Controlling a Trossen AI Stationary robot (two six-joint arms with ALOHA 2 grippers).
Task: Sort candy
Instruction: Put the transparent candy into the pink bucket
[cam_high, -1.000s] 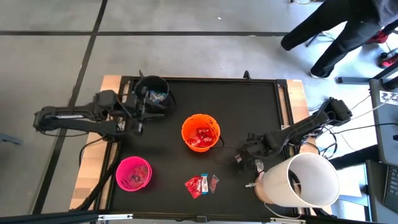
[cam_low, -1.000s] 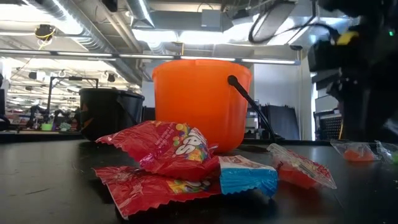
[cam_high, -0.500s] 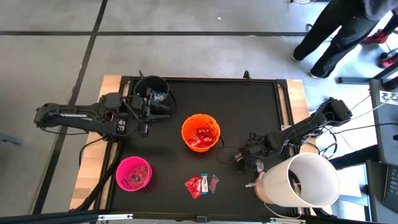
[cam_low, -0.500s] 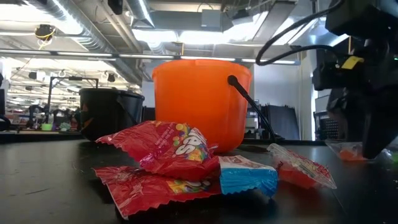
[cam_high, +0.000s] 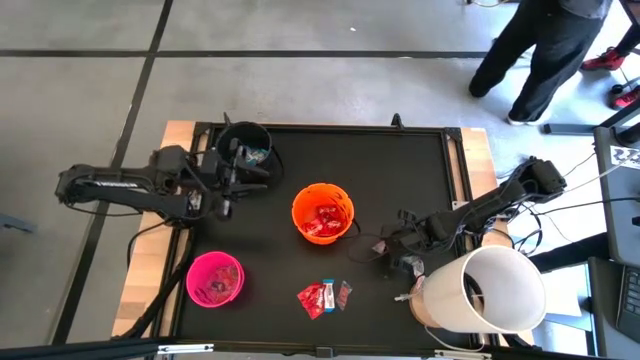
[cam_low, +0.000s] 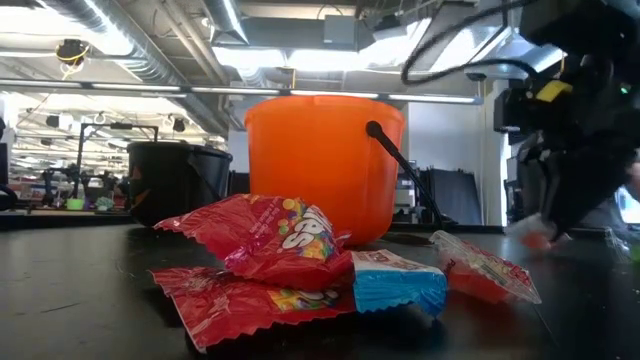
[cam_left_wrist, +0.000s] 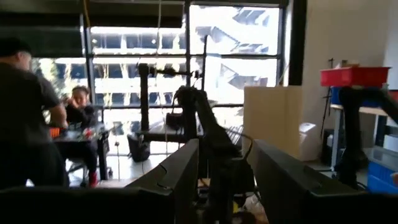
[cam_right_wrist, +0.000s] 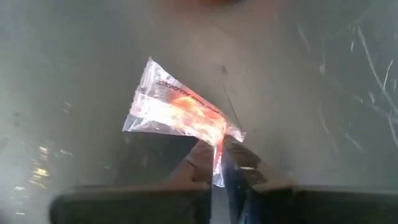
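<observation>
- My right end effector (cam_right_wrist: 219, 163) is pinching one end of a clear candy packet (cam_right_wrist: 177, 111) with red inside, low at the right of the high view, so I can carry it to a bucket.
- My left end effector (cam_high: 243, 178) waits spread and empty beside the black bucket (cam_high: 245, 144), upper left.
- More candy (cam_high: 323, 296) lies at the bottom middle, below the orange bucket (cam_high: 323, 213).
- The bench (cam_high: 400, 180) is black, and a person (cam_high: 540, 50) walks past it, upper right.

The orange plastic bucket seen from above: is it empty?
No: in the high view the orange plastic bucket has red candy packets lying inside it.
</observation>
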